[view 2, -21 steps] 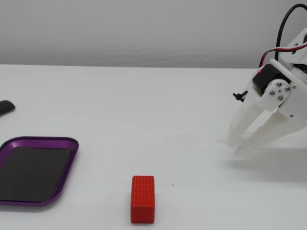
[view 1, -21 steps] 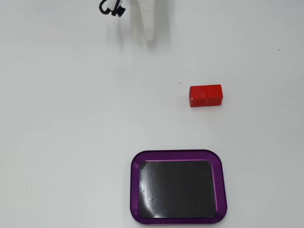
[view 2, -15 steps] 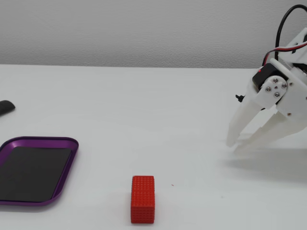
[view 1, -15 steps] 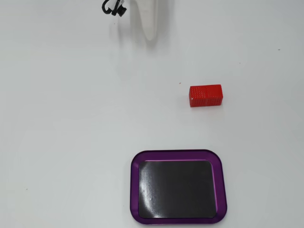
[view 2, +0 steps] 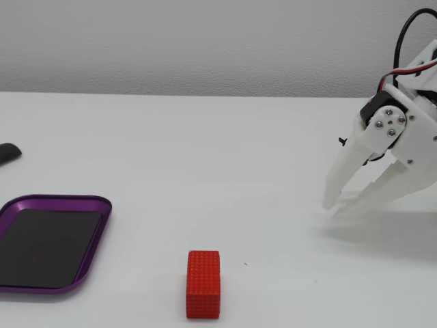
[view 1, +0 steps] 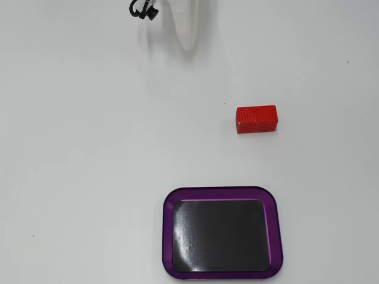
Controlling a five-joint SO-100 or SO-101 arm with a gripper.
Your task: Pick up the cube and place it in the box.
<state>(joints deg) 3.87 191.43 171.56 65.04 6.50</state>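
Red cube (view 1: 256,119) sits flat on the white table (view 1: 83,154), long side running left-right in a fixed view from above, untouched. In the low side-on fixed view the same cube (view 2: 203,283) is end-on at bottom centre, ridged bumpy texture visible on top and front face.

Box (view 1: 167,236) is a purple-rimmed tray with a glossy black bottom, at the lower edge of the top-down view, below and slightly left of the cube, well apart from it. In the side view the box (view 2: 97,236) is at the left edge, partly cut off by the frame, nothing inside on the part that shows.

Gripper (view 2: 334,205): white two-finger unit at the far right of the side view, angled down-left, tips close to the table surface. Fingers (view 2: 345,171) are spread with a visible gap narrowing toward the tips, so parted, holding nothing. Well apart from the cube and further still from the box. Red and black cables (view 2: 408,41) loop above the wrist.

In the top-down view only a white finger (view 1: 185,26) pokes in from the top edge, with a black part just left of it; jaw gap unreadable there.

Small dark object (view 2: 8,152) at the left edge of the side view, behind the box; can't tell what it is.
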